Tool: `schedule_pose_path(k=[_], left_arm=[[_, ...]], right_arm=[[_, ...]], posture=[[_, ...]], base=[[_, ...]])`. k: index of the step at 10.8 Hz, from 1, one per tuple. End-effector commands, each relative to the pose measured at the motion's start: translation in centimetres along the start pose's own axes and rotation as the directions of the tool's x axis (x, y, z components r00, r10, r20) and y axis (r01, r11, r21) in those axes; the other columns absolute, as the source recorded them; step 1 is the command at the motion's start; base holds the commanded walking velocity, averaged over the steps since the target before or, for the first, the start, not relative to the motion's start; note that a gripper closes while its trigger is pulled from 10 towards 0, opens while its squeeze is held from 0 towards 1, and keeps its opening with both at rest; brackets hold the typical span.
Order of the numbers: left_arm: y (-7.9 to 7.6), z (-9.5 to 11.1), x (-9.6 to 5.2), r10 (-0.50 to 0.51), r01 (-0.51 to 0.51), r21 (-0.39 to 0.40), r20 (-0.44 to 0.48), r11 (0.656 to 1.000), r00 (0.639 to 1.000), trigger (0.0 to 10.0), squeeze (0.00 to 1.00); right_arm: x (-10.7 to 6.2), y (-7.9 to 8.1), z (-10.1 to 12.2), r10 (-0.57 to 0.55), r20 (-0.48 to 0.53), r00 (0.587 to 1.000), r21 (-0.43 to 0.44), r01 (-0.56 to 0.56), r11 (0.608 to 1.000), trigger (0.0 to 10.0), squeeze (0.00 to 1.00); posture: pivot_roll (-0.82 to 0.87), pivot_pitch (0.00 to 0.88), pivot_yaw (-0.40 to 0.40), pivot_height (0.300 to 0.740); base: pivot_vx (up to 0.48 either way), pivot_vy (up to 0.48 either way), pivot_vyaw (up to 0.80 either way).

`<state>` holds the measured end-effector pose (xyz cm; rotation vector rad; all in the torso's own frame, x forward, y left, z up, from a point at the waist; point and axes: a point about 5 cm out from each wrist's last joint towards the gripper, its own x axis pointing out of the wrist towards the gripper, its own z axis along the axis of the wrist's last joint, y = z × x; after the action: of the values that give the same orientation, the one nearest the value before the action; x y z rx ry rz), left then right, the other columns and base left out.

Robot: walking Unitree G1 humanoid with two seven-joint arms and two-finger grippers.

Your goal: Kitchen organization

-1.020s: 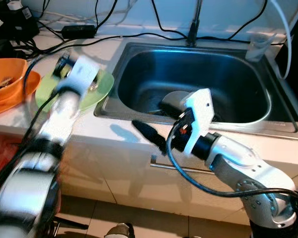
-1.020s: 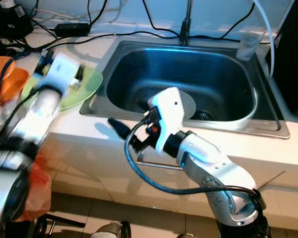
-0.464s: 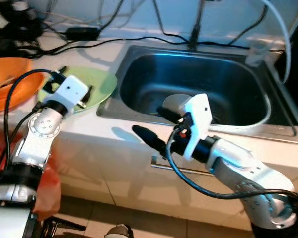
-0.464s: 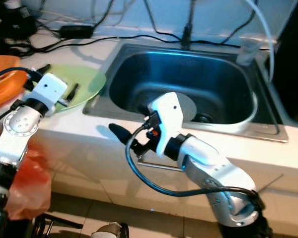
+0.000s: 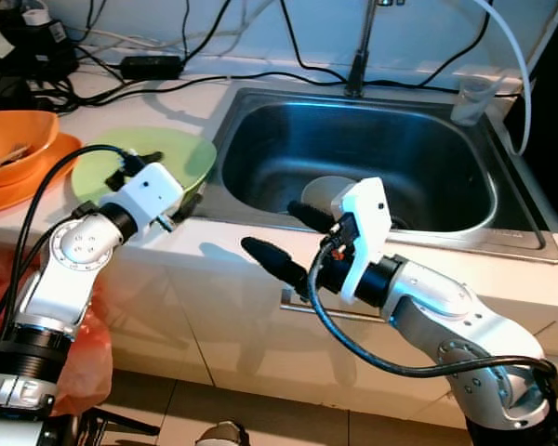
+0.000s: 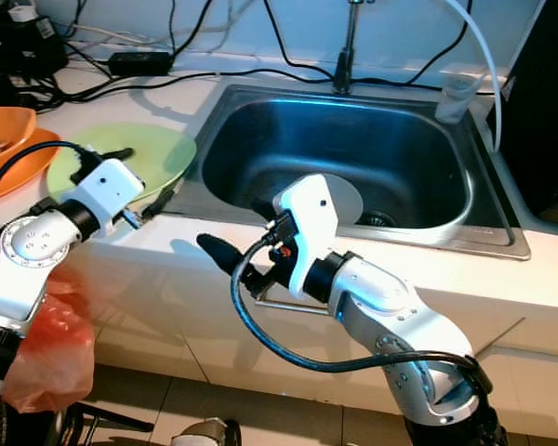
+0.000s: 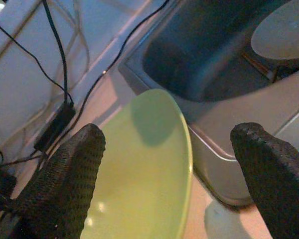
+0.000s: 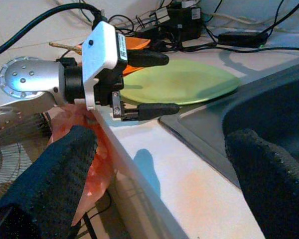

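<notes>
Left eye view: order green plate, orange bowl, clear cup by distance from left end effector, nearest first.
From the left end effector:
1. Green plate, directly under its fingers, on the counter.
2. Orange bowl, farther to the robot's left.
3. Clear cup, beyond the sink's far right corner.

Sink (image 5: 465,200): was set into the bench (image 5: 232,255), right of centre.
Disc (image 5: 327,191): lay in the sink.
Plate (image 5: 107,167): lay on the bench, left of the sink.
Bowl (image 5: 14,139): sat left of the plate.
Cables (image 5: 121,79): lay behind the plate.
Cup (image 5: 471,96): stood behind the sink's right corner.
</notes>
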<state>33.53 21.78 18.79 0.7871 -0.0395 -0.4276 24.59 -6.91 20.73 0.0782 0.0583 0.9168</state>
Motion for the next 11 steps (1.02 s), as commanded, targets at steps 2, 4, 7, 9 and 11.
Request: schedule_pose_path(k=[2, 4, 7, 9, 11], left_arm=[[0.2, 0.1, 0.5, -0.012, 0.012, -0.009, -0.015, 1.0, 1.0, 10.0, 0.84], [0.3, -0.2, 0.6, -0.066, 0.068, 0.053, -0.04, 0.996, 0.997, 10.0, 0.8], [0.5, -1.6, 0.8, -0.094, 0.107, 0.117, -0.117, 0.987, 0.989, 10.0, 0.01], [0.5, -2.5, 1.3, -0.113, 0.139, 0.15, -0.168, 0.979, 0.979, 10.0, 0.0], [0.3, -3.1, 1.7, -0.133, 0.167, 0.166, -0.199, 0.972, 0.971, 10.0, 0.0]], right_arm=[[0.0, 0.0, 0.0, 0.004, 0.006, 1.0, -0.006, -0.004, 1.0, 10.0, 0.0], [-0.1, 0.0, -0.1, -0.008, 0.003, 1.0, -0.003, 0.008, 1.0, 10.0, 0.0], [-0.1, -0.1, 0.0, -0.008, 0.007, 1.0, -0.003, 0.008, 1.0, 10.0, 0.0], [-0.1, 0.1, -0.1, -0.007, 0.008, 1.0, 0.001, 0.007, 1.0, 10.0, 0.0], [-0.1, 0.1, -0.2, -0.011, 0.008, 1.0, 0.002, 0.011, 1.0, 10.0, 0.0]], posture=[[0.11, 0.063, 0.031, 0.74], [0.1, 0.066, 0.033, 0.74], [0.1, 0.07, 0.032, 0.74], [0.1, 0.073, 0.039, 0.74], [0.09, 0.073, 0.047, 0.74]], base=[[0.0, 0.0, 0.0], [0.0, 0.0, 0.0], [0.0, 0.0, 0.0], [0.0, 0.0, 0.0], [0.0, 0.0, 0.0]])
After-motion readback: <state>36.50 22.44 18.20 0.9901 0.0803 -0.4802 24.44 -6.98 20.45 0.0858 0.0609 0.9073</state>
